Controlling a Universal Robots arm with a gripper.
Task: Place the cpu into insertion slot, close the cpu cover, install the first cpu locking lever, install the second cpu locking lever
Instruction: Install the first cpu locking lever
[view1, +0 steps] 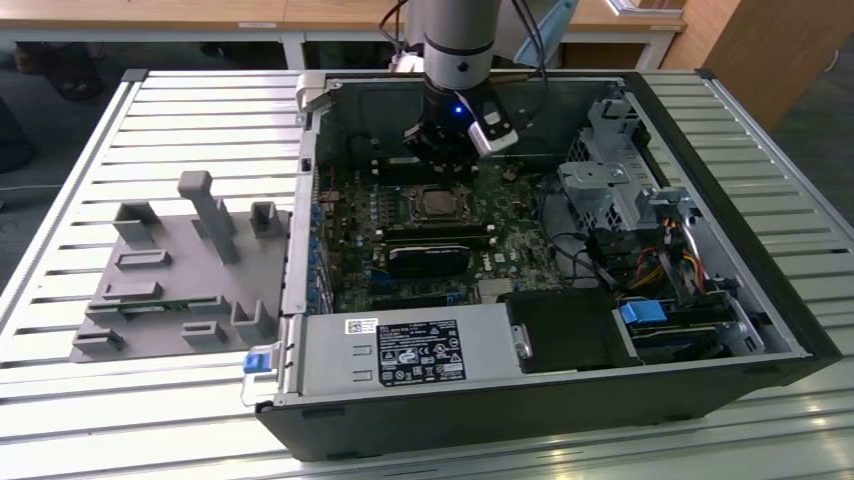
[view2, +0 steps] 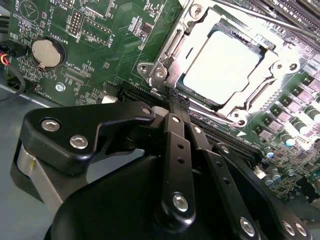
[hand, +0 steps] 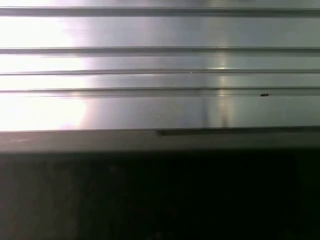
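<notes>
We see the gripper (view1: 445, 160), jaws narrow and holding nothing, above the cpu (view2: 223, 66); case on slatted aluminium table (view1: 200, 110).

The grey, tube-shaped metal robot arm (view1: 458, 35) reaches straight down, a blue light glowing on its black wrist. In the second wrist view the black metal two-finger gripper (view2: 176, 100) has its slim bolted fingers (view2: 175, 145) pressed together side by side, no gap showing between them.
</notes>
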